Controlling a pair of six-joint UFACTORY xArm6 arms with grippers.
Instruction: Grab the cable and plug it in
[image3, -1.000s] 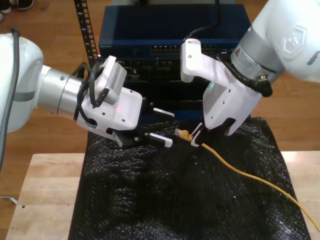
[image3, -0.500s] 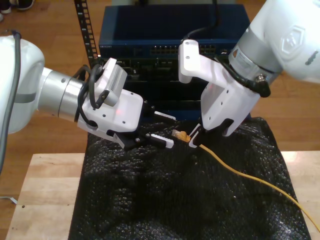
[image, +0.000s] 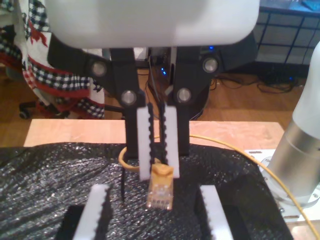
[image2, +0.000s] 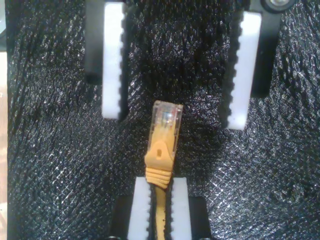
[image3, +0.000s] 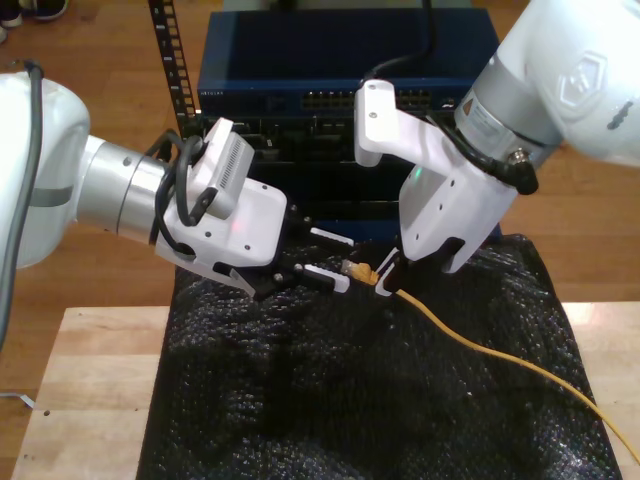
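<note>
One cable (image3: 470, 340), two grippers. My second gripper (image2: 160, 210) is clamping the cable behind its plug (image2: 166, 120); the plug is pointing at my first gripper (image: 155, 210), whose fingers are standing apart.

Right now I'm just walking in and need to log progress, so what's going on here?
My second gripper is shut on the yellow cable just behind its clear plug, holding it above the black mat. My first gripper faces it, fingers open on either side of the plug tip without touching it, as if lined up for a handover. The blue network switch stands behind, and the cable is not yet plugged in.
</note>
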